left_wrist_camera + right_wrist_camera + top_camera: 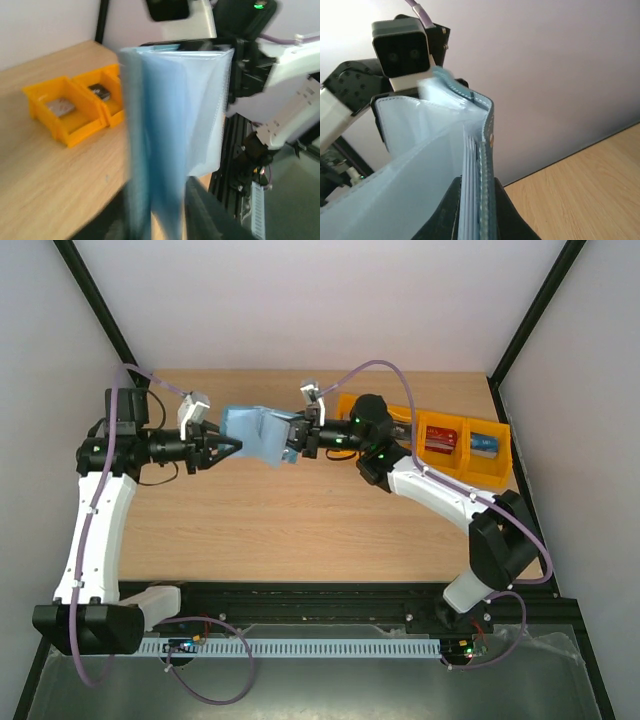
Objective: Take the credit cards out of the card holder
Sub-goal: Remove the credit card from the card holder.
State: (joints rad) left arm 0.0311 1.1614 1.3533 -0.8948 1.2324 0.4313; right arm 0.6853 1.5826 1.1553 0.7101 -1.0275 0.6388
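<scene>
Faced left gripper point(228, 447) and right gripper point(292, 445) toward each other at upper centre of the top view, forearms near level, elbows out toward the frame's side edges. Clamped only the right gripper on an edge of the card holder point(255, 432).

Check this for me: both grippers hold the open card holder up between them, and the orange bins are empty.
Not empty. The top view shows a red card in one orange bin and a blue card in the next bin. Nor do both grippers hold the open card holder up: only the right gripper does.
</scene>
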